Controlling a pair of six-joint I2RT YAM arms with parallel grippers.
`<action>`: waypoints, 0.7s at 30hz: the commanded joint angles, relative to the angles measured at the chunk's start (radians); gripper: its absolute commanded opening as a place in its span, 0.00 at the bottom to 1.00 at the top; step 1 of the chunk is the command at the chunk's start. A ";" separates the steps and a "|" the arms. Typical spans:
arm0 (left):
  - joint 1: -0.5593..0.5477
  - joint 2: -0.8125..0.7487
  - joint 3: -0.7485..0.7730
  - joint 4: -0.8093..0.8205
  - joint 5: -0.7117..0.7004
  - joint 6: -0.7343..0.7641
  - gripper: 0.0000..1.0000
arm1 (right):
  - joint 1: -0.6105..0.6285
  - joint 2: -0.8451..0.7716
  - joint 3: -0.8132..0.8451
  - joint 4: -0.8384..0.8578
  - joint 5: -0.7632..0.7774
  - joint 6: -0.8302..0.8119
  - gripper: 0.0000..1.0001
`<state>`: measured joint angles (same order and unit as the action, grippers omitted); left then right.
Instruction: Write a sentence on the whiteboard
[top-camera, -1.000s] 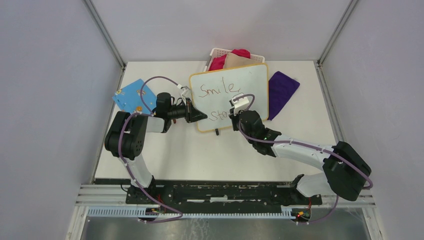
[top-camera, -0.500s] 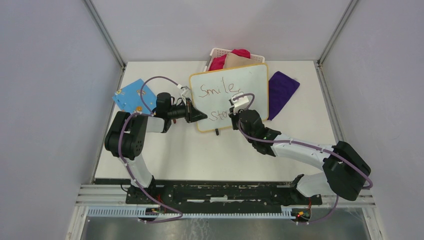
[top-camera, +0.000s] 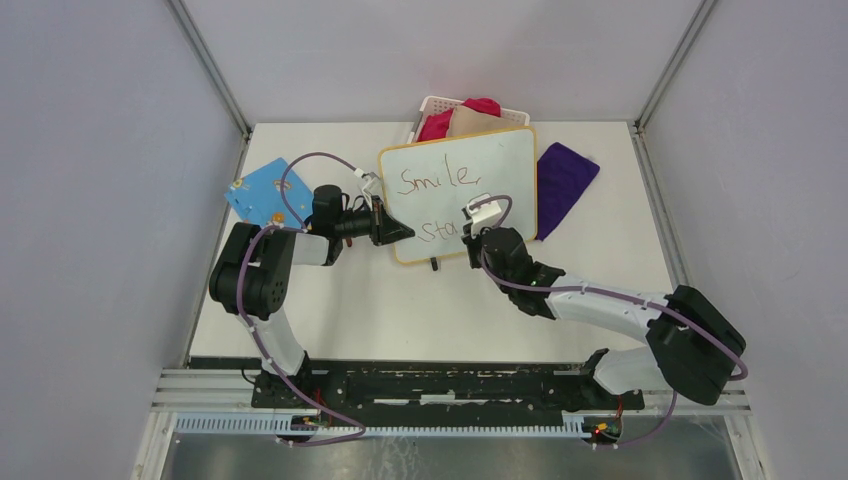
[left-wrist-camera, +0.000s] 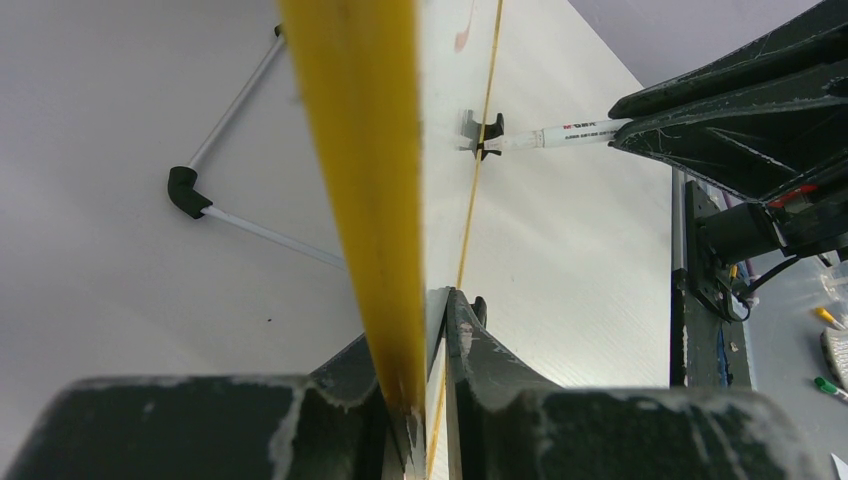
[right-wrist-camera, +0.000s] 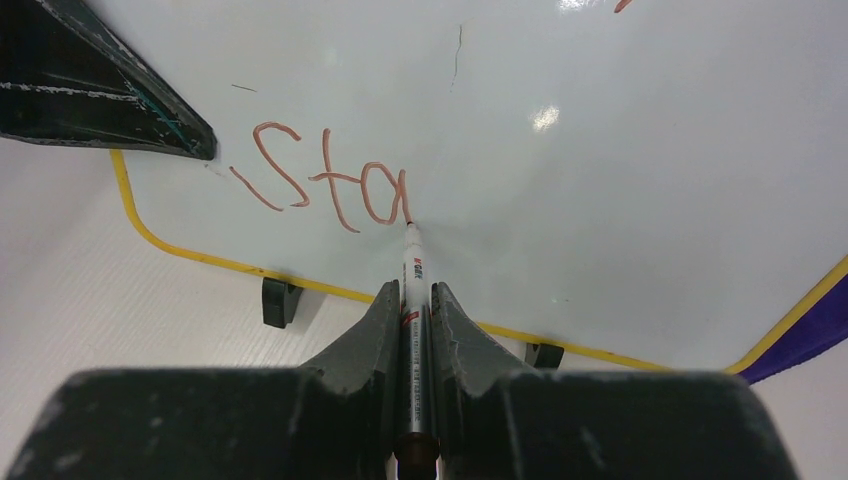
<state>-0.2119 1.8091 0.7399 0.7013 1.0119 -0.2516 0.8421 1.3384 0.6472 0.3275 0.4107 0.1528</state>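
The whiteboard (top-camera: 500, 165) with a yellow rim stands tilted at the table's back middle. Its red sentence reads "Smile," (top-camera: 432, 180) above "sta" (top-camera: 438, 231), which is sharper in the right wrist view (right-wrist-camera: 320, 185). My left gripper (top-camera: 398, 233) is shut on the board's left edge, whose yellow rim (left-wrist-camera: 365, 180) runs between its jaws. My right gripper (top-camera: 472, 240) is shut on a white marker (right-wrist-camera: 415, 275). The marker tip (right-wrist-camera: 407, 226) touches the board just after the "a". The marker also shows in the left wrist view (left-wrist-camera: 570, 133).
A white basket (top-camera: 440, 104) with pink and tan cloths stands behind the board. A purple cloth (top-camera: 562, 180) lies to the board's right. A blue board with holes (top-camera: 262, 190) lies at the left. Small black feet (right-wrist-camera: 280, 300) hold the board's lower rim.
My right gripper with the marker has moved slightly down and toward me along the board's second line. The left arm and the board have not moved.
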 joint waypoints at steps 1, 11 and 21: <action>-0.037 0.043 -0.018 -0.169 -0.124 0.091 0.02 | -0.006 -0.033 -0.008 0.019 0.033 0.007 0.00; -0.038 0.043 -0.016 -0.177 -0.124 0.091 0.02 | -0.020 -0.066 0.021 0.045 0.025 -0.009 0.00; -0.038 0.046 -0.014 -0.177 -0.124 0.092 0.02 | -0.030 -0.035 0.069 0.058 -0.002 -0.008 0.00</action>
<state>-0.2131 1.8091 0.7414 0.6998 1.0122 -0.2520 0.8150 1.2999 0.6609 0.3279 0.4213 0.1509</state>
